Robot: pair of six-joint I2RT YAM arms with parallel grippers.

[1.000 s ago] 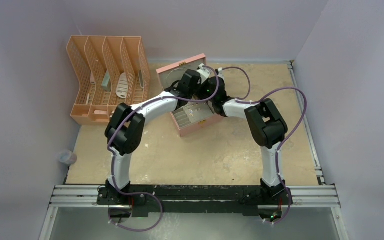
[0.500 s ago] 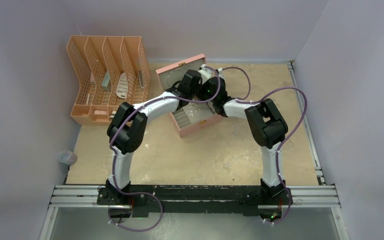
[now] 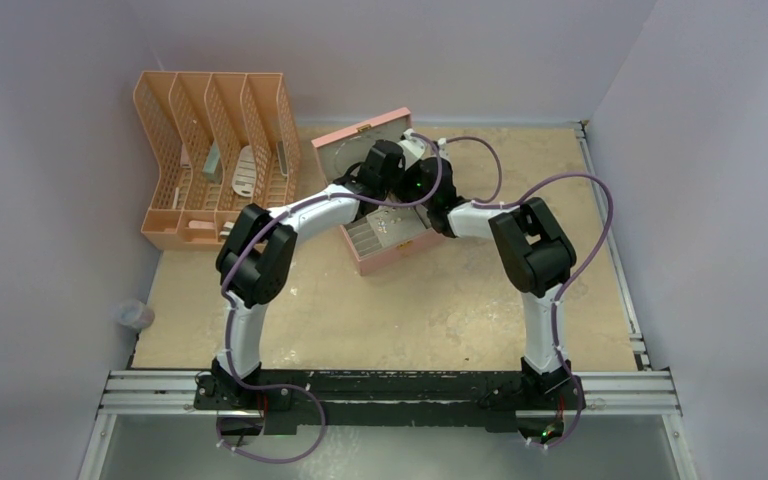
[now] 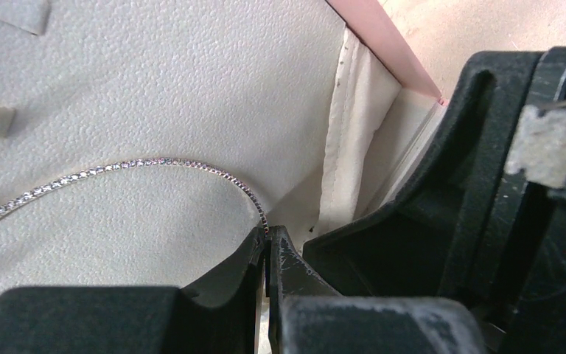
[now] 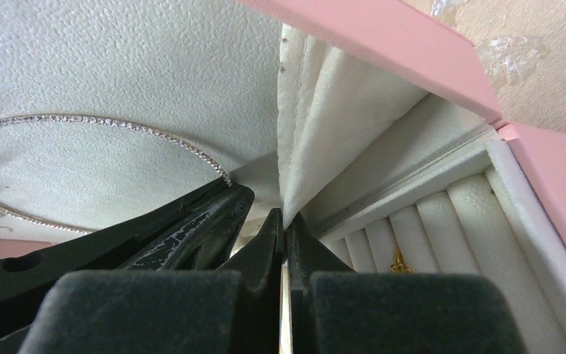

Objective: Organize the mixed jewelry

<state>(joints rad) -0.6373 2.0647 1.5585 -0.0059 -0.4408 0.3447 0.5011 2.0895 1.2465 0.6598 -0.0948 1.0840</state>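
Beige counter [image 3: 440, 310] held a pink box [image 3: 390, 258]; left fingers [image 4: 287, 258] were clamped on the silver loop [image 4: 118, 165] against its lid lining; right fingers [image 5: 265, 236] were together at the pocket [image 5: 324, 133] edge; 1 gold earring [image 5: 396, 262] lay among ring rolls [image 5: 479, 221].

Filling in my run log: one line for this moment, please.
left gripper: shut on necklace | right gripper: shut on lid pocket | both inside open jewelry box

2 arms [image 3: 260, 255]; 1 pink box [image 3: 385, 258]; 1 silver necklace [image 4: 155, 161]; 1 gold earring [image 5: 397, 262]; 1 orange rack [image 3: 215, 150].
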